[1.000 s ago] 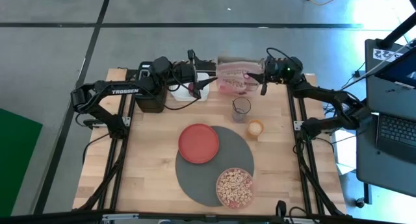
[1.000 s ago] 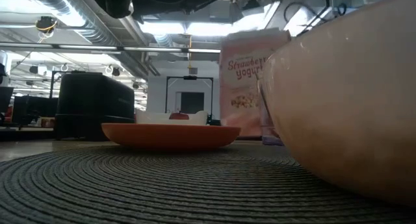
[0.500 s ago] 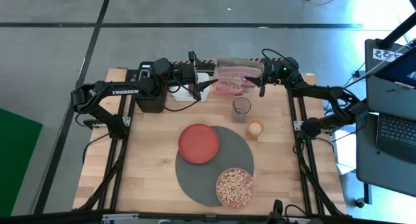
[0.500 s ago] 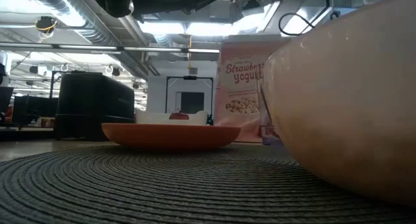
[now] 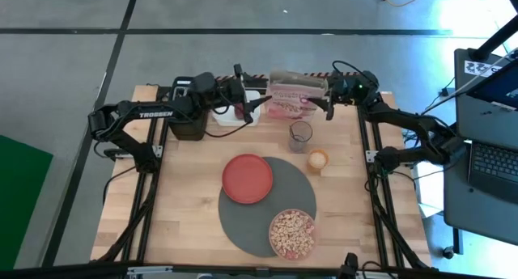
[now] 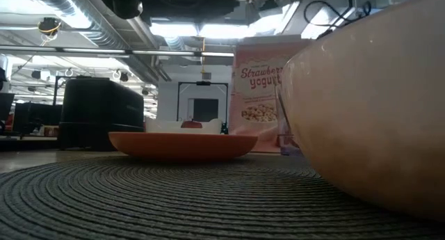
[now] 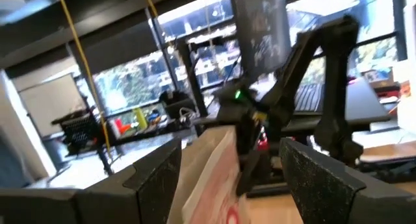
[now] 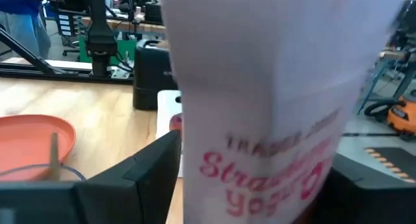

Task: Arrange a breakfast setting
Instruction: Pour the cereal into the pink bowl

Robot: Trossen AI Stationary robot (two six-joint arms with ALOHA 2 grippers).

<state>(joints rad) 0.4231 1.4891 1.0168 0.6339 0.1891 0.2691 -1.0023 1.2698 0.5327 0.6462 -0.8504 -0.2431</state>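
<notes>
The pink cereal box (image 5: 295, 95) stands upright on its base at the table's far edge, also seen in the low view (image 6: 259, 94). My right gripper (image 5: 329, 106) is open at the box's right end, one finger on either side of it (image 8: 273, 120). My left gripper (image 5: 259, 106) is open at the box's left end, whose edge (image 7: 207, 172) shows between its fingers. The red plate (image 5: 248, 179) and the pink bowl (image 5: 292, 233), filled with cereal, rest on the round dark-grey mat (image 5: 243, 222).
A clear glass (image 5: 300, 135) and a round toast (image 5: 317, 159) stand between the box and the mat. The black toaster (image 5: 188, 117) and the white tub (image 5: 235, 111), with a dark-red piece (image 8: 174, 123) in it, stand at the far left. Bare wood lies left of the mat.
The cereal box, tilted a second ago in my right gripper, has come upright and now stands on the table. My right gripper has opened and let go of it, staying at the box's right end.
</notes>
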